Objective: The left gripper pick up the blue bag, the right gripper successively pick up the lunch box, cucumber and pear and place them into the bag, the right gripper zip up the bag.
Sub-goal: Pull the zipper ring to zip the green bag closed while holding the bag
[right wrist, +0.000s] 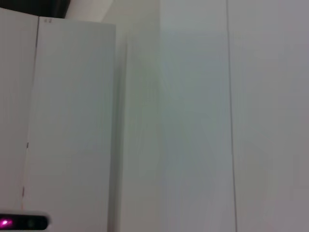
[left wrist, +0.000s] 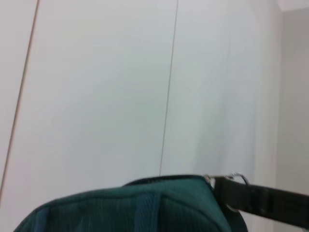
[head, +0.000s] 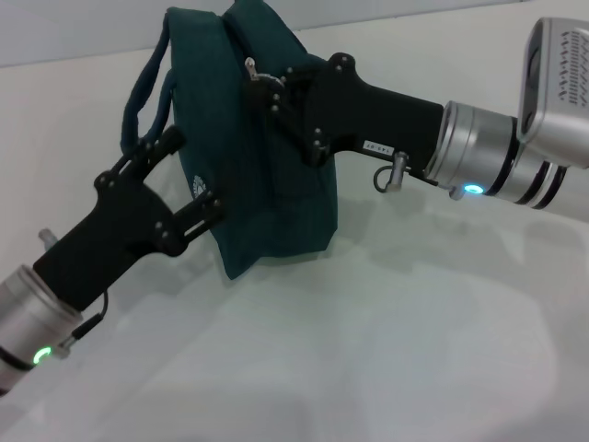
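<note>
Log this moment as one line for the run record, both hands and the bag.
left hand: opening beside bag | right hand: at zipper pull on top | blue bag: held up | lunch box, cucumber, pear: not visible

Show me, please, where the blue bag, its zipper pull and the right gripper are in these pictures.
blue bag [head: 276, 198]: head view, on its fabric side panel.
zipper pull [head: 250, 66]: head view, on the metal pull at the bag's top.
right gripper [head: 267, 87]: head view, at its fingertips beside the pull.
</note>
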Controlling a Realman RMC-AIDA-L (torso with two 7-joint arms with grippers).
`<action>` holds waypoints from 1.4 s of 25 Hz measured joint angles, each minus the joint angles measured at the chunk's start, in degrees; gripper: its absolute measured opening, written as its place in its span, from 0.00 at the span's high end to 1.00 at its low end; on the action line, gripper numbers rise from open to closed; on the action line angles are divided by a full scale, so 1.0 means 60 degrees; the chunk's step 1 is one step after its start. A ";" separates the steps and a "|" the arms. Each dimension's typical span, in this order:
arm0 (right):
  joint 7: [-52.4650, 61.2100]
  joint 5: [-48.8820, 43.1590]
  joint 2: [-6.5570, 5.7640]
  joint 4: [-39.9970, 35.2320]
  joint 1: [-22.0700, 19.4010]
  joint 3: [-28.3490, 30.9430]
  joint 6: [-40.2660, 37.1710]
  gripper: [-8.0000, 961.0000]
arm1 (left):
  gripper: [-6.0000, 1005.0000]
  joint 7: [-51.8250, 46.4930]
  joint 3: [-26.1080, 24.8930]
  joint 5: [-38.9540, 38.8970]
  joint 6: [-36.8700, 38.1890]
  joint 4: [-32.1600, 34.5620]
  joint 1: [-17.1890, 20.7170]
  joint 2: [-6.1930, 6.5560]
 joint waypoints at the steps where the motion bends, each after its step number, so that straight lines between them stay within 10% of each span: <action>1: -0.0038 0.0017 0.0001 0.0000 0.0003 -0.0041 -0.0005 0.92 | 0.26 -0.0014 0.0000 -0.0063 -0.0012 -0.0072 -0.0087 0.0000; 6: -0.0085 0.0050 0.0000 0.0000 -0.0087 -0.0080 -0.0052 0.92 | 0.12 -0.0038 0.0000 -0.0212 -0.0094 -0.0191 -0.0248 -0.0006; 22: -0.0083 0.0064 -0.0001 0.0024 -0.0321 -0.0082 -0.0223 0.92 | 0.17 0.0082 -0.0012 -0.0323 -0.0238 -0.0111 -0.0205 -0.0007; 35: 0.0010 0.0080 -0.0001 0.0195 -0.0449 -0.0240 -0.0308 0.92 | 0.77 0.0152 0.0007 -0.0518 -0.0155 -0.0092 -0.0083 -0.0006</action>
